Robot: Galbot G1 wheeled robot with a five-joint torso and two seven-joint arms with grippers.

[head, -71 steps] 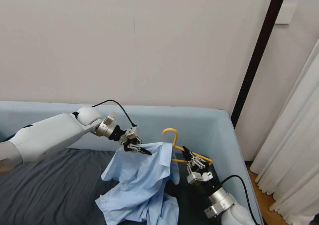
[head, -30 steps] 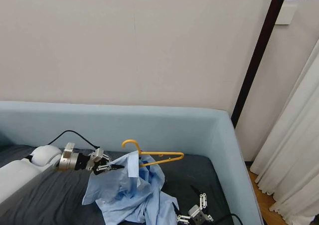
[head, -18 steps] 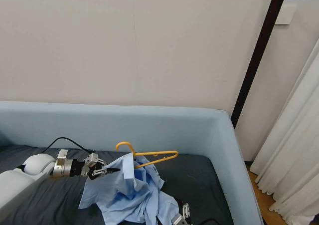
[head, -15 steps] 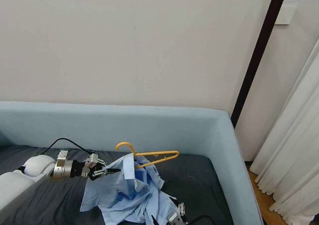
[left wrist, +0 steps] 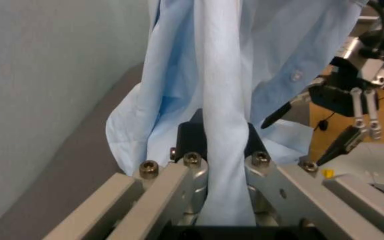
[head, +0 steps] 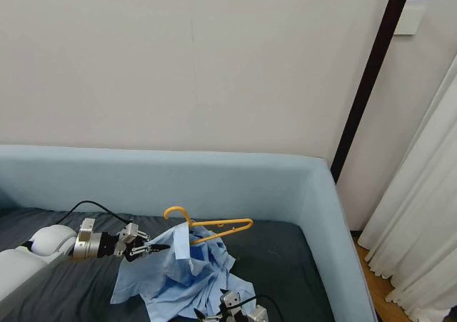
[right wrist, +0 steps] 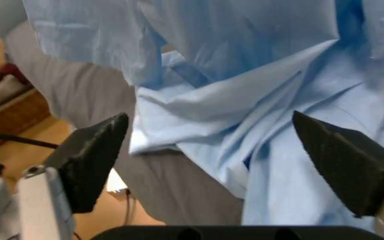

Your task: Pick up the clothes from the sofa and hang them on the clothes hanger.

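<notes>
Pale-blue sofa (head: 235,175) is seen w/ a light-blue shirt (head: 178,283) heaped on its dark seat & partly draped over a yellow hanger (head: 218,228), cloth clamped by the left gripper (head: 156,249), right gripper (right wrist: 211,125) held wide open at the heap's near edge.

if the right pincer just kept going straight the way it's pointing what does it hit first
Most likely the crumpled light blue shirt: the right pincer is open and faces its folds directly, with the grey sofa seat beneath. How far off is unclear.
</notes>
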